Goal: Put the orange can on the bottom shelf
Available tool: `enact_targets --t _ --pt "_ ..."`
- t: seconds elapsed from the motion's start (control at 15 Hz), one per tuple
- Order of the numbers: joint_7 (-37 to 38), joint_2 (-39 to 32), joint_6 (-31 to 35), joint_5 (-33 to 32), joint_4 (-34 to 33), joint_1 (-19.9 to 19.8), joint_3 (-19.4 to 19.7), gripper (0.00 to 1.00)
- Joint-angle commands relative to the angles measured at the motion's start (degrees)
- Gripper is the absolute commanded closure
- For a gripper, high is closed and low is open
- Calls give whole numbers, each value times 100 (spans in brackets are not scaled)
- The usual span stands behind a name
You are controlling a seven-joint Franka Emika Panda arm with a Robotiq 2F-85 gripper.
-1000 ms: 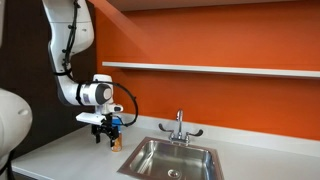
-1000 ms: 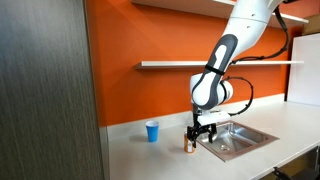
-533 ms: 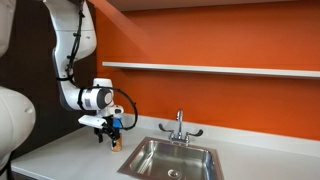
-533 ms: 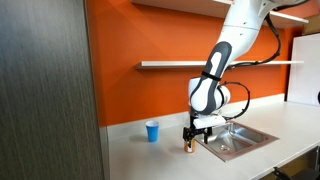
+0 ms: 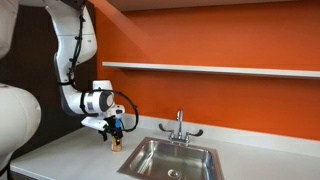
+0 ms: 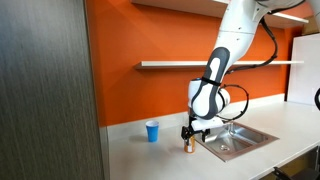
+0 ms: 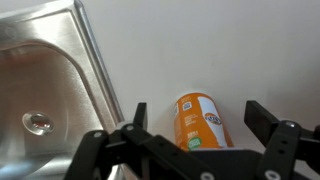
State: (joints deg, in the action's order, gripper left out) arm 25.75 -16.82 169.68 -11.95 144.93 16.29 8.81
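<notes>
The orange can [image 7: 198, 122] stands upright on the grey countertop beside the steel sink, and shows in both exterior views [image 5: 115, 143] [image 6: 189, 146]. My gripper [image 7: 196, 122] is open, right above the can, with one finger on each side of it and gaps between fingers and can. In both exterior views the gripper [image 5: 113, 131] [image 6: 190, 133] hangs just over the can. The bottom shelf [image 5: 210, 68] [image 6: 200, 64] is a long pale ledge on the orange wall, well above the can.
A steel sink [image 5: 168, 158] [image 6: 232, 138] [image 7: 45, 95] with a faucet [image 5: 180, 127] lies next to the can. A blue cup [image 6: 152, 131] stands on the counter near the wall. A dark cabinet panel [image 6: 45, 90] fills the near side.
The gripper has come down a little lower over the can. The can has not moved.
</notes>
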Motion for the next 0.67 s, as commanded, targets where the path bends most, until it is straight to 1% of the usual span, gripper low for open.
enact_targets --t 0.0,0.13,0.27,0.6 --pt "380 -184 353 -142 -116 477 490 0" --pt "425 -258 524 -89 -132 731 752 0" --pt "562 -347 665 -142 -157 902 931 0" --pt "661 -562 941 -41 -250 1306 1269 0"
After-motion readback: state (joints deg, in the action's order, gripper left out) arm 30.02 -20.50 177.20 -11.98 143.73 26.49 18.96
